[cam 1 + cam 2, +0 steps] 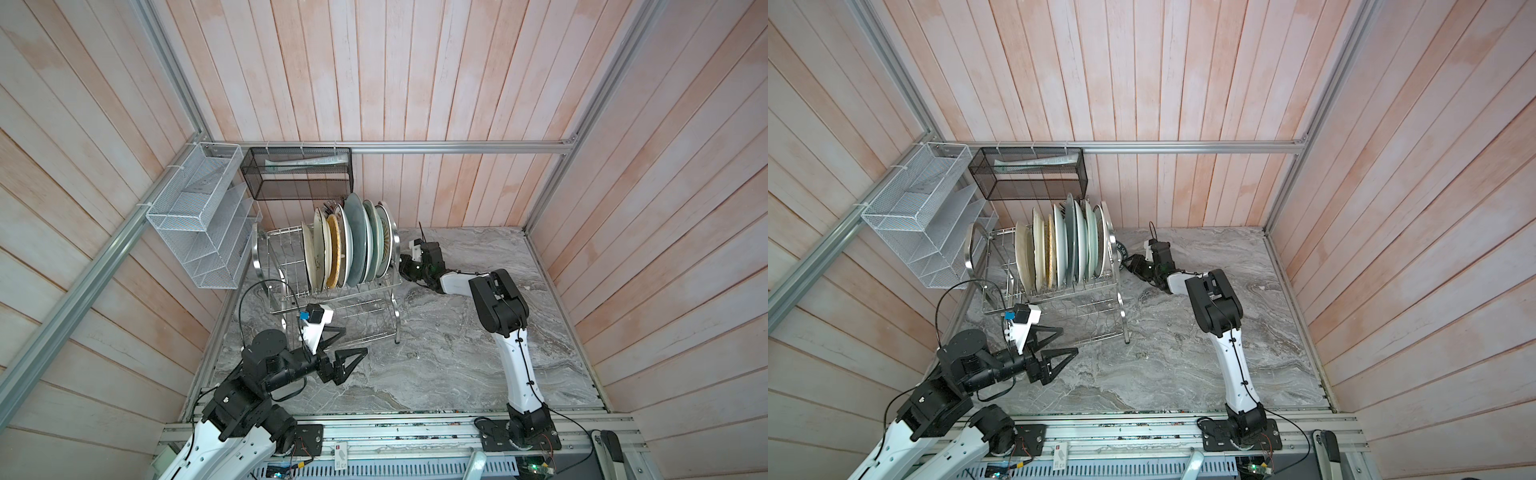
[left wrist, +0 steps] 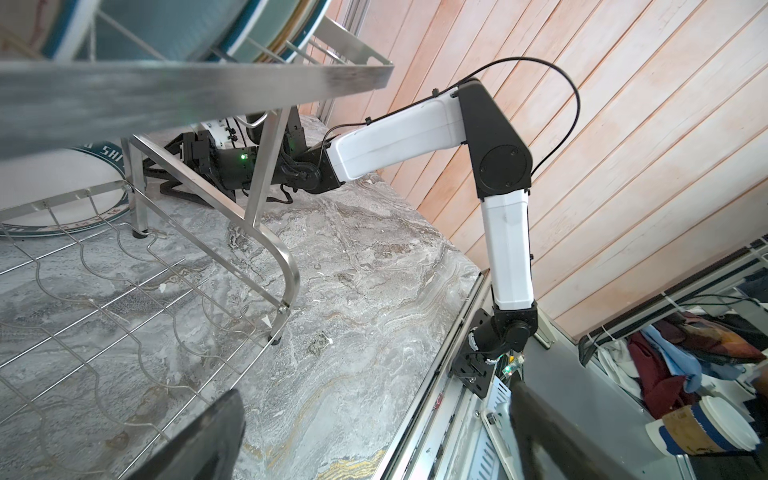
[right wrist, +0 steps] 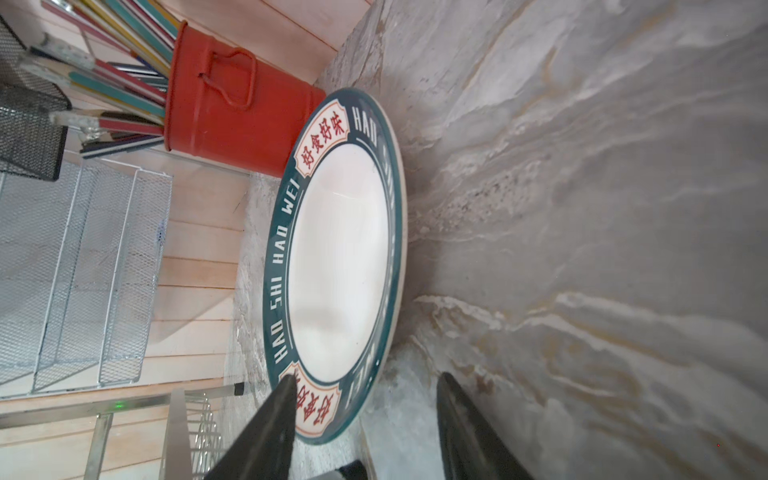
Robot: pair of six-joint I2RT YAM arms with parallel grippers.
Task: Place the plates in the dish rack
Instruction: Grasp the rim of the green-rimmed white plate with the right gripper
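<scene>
One steel dish rack (image 1: pixel 256 257) stands at the back left of the table (image 1: pixel 457 353), several plates (image 1: pixel 357 241) upright in its top tier. One green-rimmed plate (image 3: pixel 340 257) lies flat beside the rack's right end, its near rim between the parted, unclamped fingers of the right gripper (image 3: pixel 368 378). The left gripper (image 1: pixel 354 340) hangs wide open and empty before the lower tier.

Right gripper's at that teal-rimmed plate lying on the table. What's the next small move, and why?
Probably close the right gripper on the teal-rimmed plate: it lies flat on the table, and its near rim appears to sit between the open jaws, not yet gripped.
</scene>
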